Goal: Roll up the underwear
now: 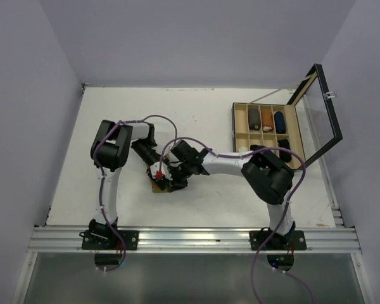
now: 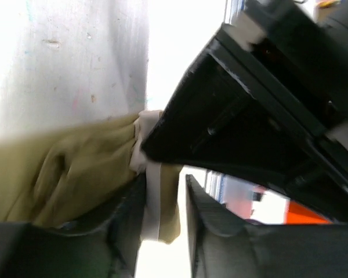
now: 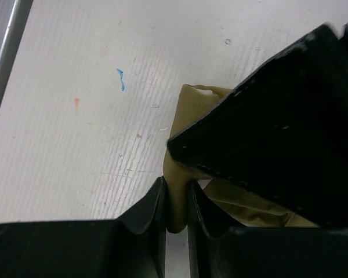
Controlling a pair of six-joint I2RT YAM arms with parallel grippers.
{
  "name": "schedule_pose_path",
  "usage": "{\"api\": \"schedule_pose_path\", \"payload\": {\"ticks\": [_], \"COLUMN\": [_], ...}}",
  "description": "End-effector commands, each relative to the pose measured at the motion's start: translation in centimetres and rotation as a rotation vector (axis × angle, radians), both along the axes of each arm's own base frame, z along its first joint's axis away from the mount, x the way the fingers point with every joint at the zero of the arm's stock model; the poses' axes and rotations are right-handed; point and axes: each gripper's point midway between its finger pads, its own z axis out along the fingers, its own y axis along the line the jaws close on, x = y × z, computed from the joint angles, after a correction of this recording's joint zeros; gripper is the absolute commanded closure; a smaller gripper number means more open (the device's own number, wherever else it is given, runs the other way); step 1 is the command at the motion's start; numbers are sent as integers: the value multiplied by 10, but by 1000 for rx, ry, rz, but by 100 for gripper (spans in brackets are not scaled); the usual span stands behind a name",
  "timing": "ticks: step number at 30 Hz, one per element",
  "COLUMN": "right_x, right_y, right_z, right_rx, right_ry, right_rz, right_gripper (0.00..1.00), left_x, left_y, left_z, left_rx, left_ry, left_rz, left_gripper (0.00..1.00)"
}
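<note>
Top view: the left gripper point(image 1: 156, 171) and right gripper point(image 1: 170, 177) meet over the olive-tan briefs point(image 1: 158, 185). The briefs lie bunched mid-counter point(image 1: 82, 158), well apart from the open box point(image 1: 266, 134) at the right. The arms cover most of the cloth, so I cannot tell how far it is rolled. I cannot pick out the dark brown pair.

Left wrist: the left gripper point(image 2: 162, 209) is opening its jaws around the cream waistband point(image 2: 152, 191). To roll well, I judge this edge should be held taut and level. The right gripper's body blocks half the view.

Right wrist: the right gripper point(image 3: 176, 202) has its jaws clamped on a tan fold. Both grippers should turn evenly together to give a tight roll. The left gripper hides the rest of the cloth.
</note>
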Motion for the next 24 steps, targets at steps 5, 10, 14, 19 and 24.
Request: {"api": "schedule_pose_path", "payload": {"ticks": [5, 10, 14, 19, 24], "right_x": [-43, -44, -32, -21, -16], "right_y": [-18, -13, -5, -3, -10], "right_z": [-7, -2, -4, -16, -43], "right_rx": [-178, -197, -226, -270, -311], "right_ry": [343, 535, 662, 784, 861], "right_rz": [-79, -170, -255, -307, -346], "right_gripper": [100, 100, 100, 100, 100], "left_x": [115, 162, 145, 104, 43], "left_y": [36, 88, 119, 123, 103], "left_z": [33, 93, 123, 175, 140], "left_rx": [-72, -20, 82, 112, 51], "left_ry": [-616, -896, -1141, -1475, -1267], "left_rz": [112, 289, 306, 323, 360], "left_gripper": [51, 47, 45, 13, 0]}}
